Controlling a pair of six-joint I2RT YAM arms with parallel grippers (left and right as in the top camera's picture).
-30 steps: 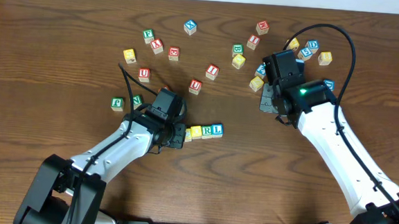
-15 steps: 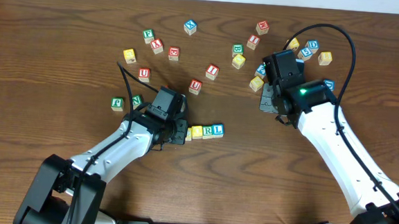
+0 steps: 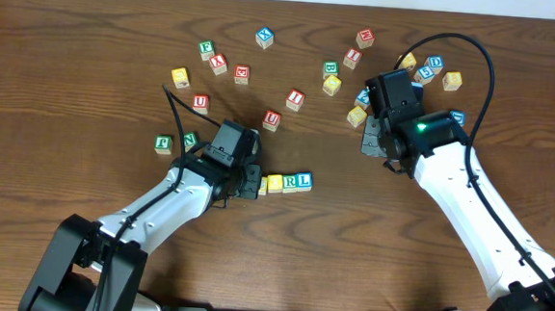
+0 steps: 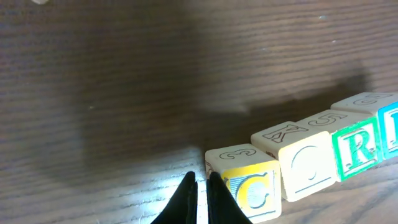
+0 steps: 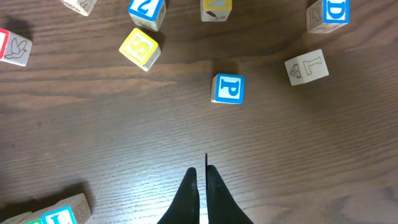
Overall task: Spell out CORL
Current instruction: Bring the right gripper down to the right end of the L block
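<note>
Four cubes lie in a row, seen close in the left wrist view: a yellow C cube [image 4: 252,186], a yellow O cube [image 4: 308,165], a green R cube [image 4: 357,146] and a blue L cube [image 4: 392,127] cut by the frame edge. My left gripper [image 4: 202,183] is shut and empty, with its tips right beside the C cube's left side. From overhead the left gripper [image 3: 255,185] hides most of the C cube; the O cube [image 3: 274,182], R cube [image 3: 289,182] and L cube [image 3: 302,180] show. My right gripper [image 3: 367,142] hangs shut and empty over bare wood [image 5: 202,174].
Loose cubes are scattered at the back, among them a red U cube [image 3: 272,119] and green cubes [image 3: 164,144] at the left. Near the right gripper lie a blue P cube [image 5: 228,88] and a yellow S cube [image 5: 140,48]. The brown table [image 3: 70,75] fills the view.
The left gripper has barely moved. The right arm has not moved.
</note>
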